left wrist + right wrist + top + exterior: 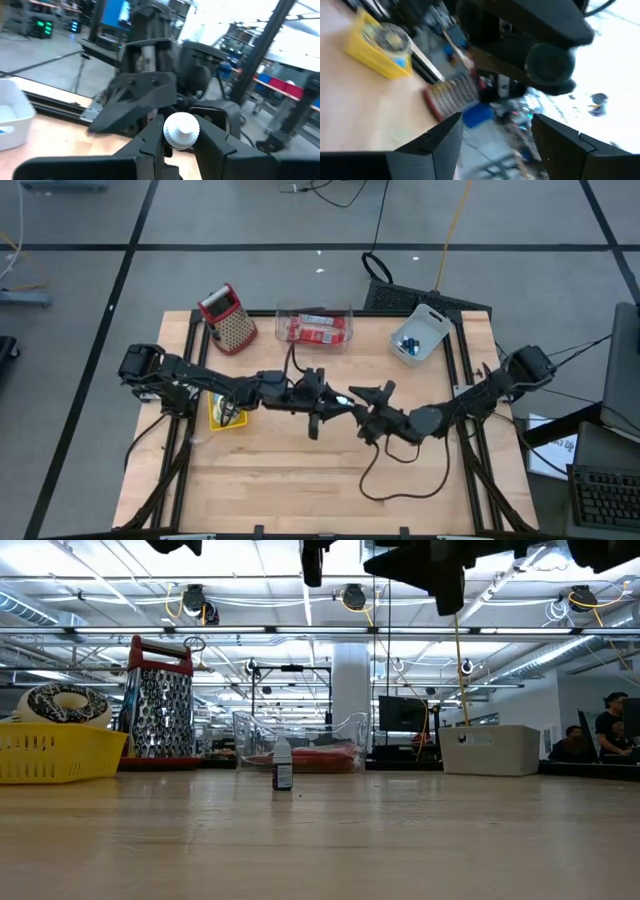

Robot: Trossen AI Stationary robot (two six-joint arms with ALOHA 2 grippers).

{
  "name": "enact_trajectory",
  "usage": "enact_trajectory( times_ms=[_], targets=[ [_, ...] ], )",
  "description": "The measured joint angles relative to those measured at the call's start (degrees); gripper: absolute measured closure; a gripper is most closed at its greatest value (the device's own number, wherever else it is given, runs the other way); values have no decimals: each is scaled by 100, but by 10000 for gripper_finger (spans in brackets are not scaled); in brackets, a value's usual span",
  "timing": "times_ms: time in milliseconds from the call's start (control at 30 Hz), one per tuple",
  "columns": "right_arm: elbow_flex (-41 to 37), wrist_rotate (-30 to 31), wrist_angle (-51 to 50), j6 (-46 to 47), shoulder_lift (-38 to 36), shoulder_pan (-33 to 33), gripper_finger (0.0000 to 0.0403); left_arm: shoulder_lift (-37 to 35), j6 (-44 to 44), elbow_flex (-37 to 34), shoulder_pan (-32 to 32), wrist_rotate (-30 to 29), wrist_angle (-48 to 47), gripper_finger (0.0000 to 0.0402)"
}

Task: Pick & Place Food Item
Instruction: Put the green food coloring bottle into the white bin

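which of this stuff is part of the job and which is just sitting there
In the job: white-capped bottle in left gripper; open right gripper facing it.
Lying about: small bottle, grater, yellow basket, clear tub, white bin.

Light wooden table (300, 480), plank top, black frame rails along left and right sides. Back left corner: metal box grater (229, 319) with red top, tilted as seen from above, upright in the low view. Back centre: clear plastic container (314, 327) holding red packaged items. Back right: white bin (420, 334) with small blue and dark items inside, turned at an angle. Left of centre: yellow basket (226, 410), a ring-shaped item inside in the low view. Small bottle (283, 764) stands upright on the table around the middle, white cap, dark label. Black cable (385, 470) loops across the front right part of the top.
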Motion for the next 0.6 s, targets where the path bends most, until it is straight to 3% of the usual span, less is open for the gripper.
enact_trajectory(
  times_ms=[367,600],
  targets=[
    [7,125,928,-1234,-80,203,198,4,51,-9,82,-138,8,316],
    [7,-475,940,-1041,-83,280,199,4,-26,-11,124,-194,-1,316]
  ],
)
